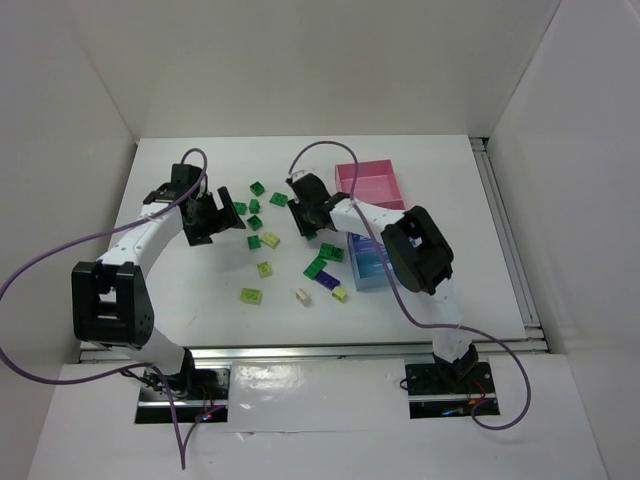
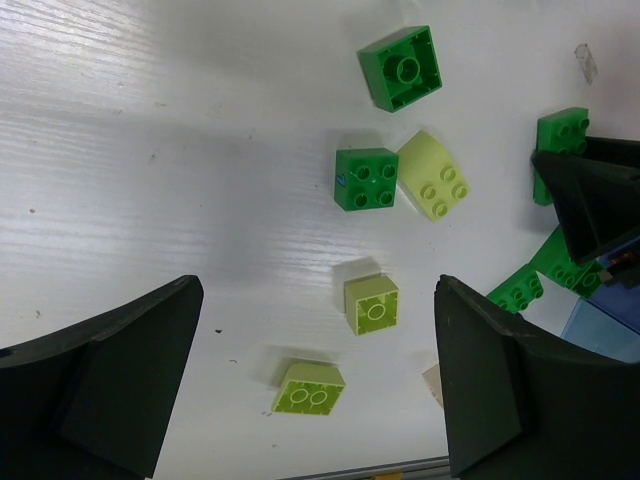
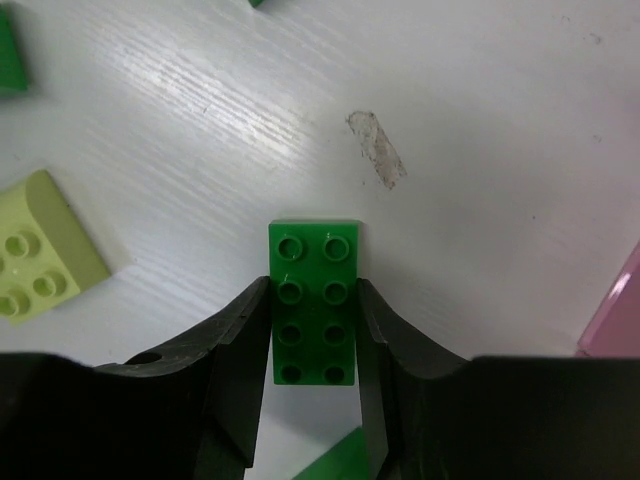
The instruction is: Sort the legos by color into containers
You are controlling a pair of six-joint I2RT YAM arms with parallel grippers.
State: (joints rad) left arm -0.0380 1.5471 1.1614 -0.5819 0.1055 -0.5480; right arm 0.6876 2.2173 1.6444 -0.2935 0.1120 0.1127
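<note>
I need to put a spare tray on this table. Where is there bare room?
Bare: the table right of the pink bin and blue bins, and the near strip in front of the lime brick. Crowded: the middle, with bricks scattered between the left gripper and the right gripper, shut on a green brick.

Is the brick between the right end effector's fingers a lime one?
No, the right end effector grips a dark green two-by-four brick; the lime brick lies loose beside it.
</note>
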